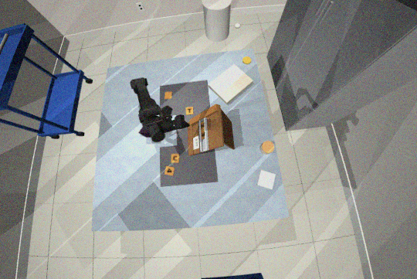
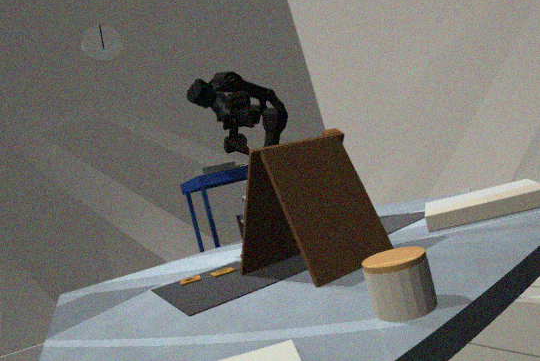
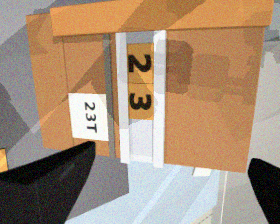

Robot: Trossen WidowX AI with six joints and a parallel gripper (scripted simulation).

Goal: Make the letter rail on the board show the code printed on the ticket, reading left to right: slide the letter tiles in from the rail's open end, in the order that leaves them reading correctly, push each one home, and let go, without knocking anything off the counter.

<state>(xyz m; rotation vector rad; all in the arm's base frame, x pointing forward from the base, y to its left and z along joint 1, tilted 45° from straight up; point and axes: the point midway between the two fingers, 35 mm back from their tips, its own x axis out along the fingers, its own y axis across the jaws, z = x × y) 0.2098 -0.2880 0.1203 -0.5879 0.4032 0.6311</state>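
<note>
The tilted wooden board (image 1: 216, 131) (image 2: 325, 195) (image 3: 206, 110) carries the pale rail (image 1: 205, 139) (image 3: 159, 100). The 2 tile (image 3: 140, 63) and 3 tile (image 3: 140, 101) sit touching in it; beyond the 3, the rail is empty to its end. The ticket (image 1: 196, 142) (image 3: 89, 117) reads 23T. The T tile (image 1: 189, 110) lies flat beside the board. A C tile (image 1: 174, 158) (image 2: 222, 272), a tile (image 1: 169, 171) (image 2: 190, 280) reading A or 4, and an unreadable tile (image 1: 167, 95) lie apart. My gripper (image 3: 171, 157) is open and empty, above the board's tile side.
A dark mat (image 1: 193, 175) (image 2: 200, 300) lies under the board and tiles. A cream box (image 1: 231, 83) (image 2: 480, 210) lies beyond the board. A lidded jar (image 1: 268, 147) (image 2: 400, 295) and a white square (image 1: 266, 179) (image 2: 270, 352) are behind it. A yellow disc (image 1: 247, 60) lies near the counter's corner.
</note>
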